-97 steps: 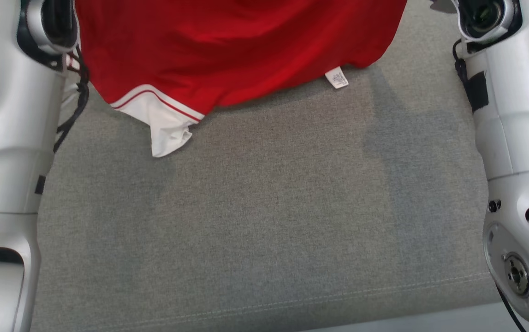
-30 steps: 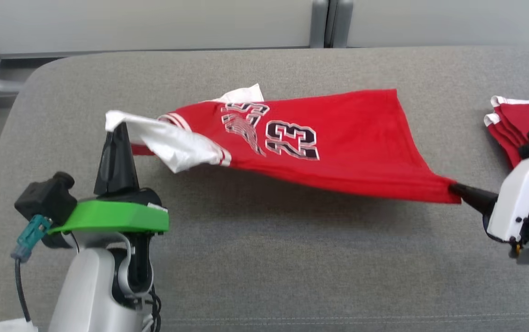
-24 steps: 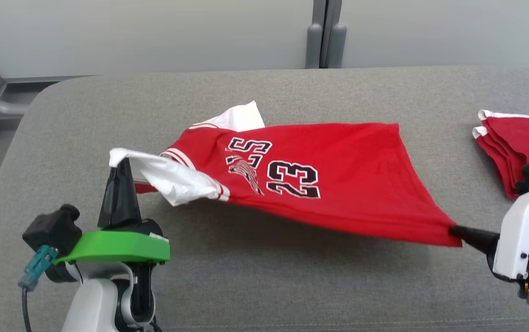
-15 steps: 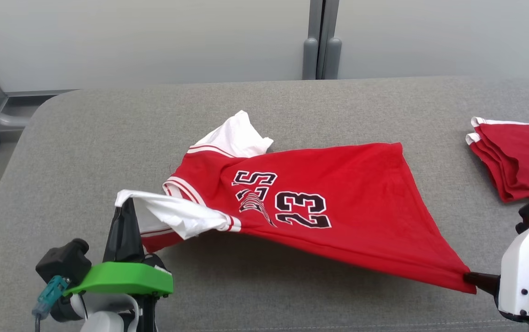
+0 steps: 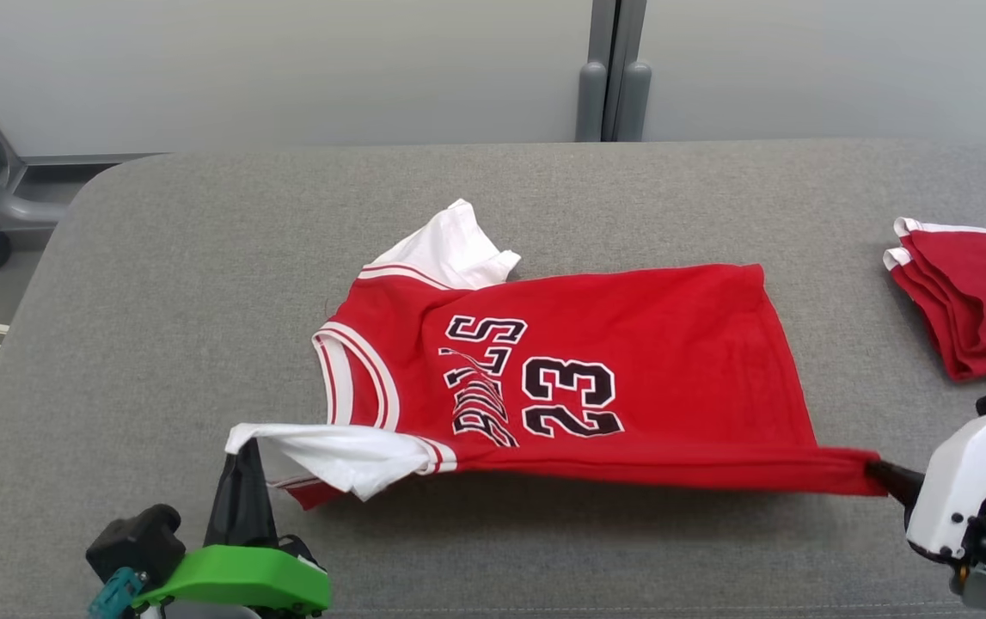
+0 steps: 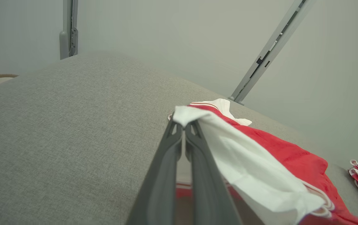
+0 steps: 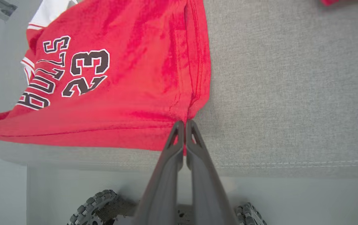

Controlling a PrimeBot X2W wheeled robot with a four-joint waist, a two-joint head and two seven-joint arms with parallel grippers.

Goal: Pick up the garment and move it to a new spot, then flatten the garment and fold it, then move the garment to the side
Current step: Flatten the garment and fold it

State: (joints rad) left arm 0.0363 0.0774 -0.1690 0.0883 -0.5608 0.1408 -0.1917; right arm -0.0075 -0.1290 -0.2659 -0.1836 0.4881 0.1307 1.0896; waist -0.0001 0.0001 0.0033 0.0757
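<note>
In the head view the garment (image 5: pixel 596 361), a red jersey printed with 23, lies across the middle of the grey worktop (image 5: pixel 200 258), chest side up, collar toward the robot's left and hem toward its right. Its far half rests on the cloth surface, while the near edge is pulled taut and raised between the two claws. The left claw (image 5: pixel 239 436) is clenched on the tip of the near white sleeve (image 5: pixel 346 447); the right claw (image 5: pixel 875 471) is clenched on the near hem corner. A folded red stack (image 5: pixel 974 301) sits well apart at the far right. This looks like the flattening step: the jersey has its new spot and is being stretched out, not yet folded. The left wrist view shows the left claw (image 6: pixel 183 123) with its jaws pressed together and white sleeve fabric draped over the tips, the red body trailing away to the right. The right wrist view shows the right claw (image 7: pixel 185 125) pinching the hem corner just at the worktop's near edge, the fabric fanning out from the pinch in tension creases. The next move probably calls for lowering both claws together, holding the tension so the near edge lands flat, then letting go; the bunched sleeve may need separate smoothing.
</note>
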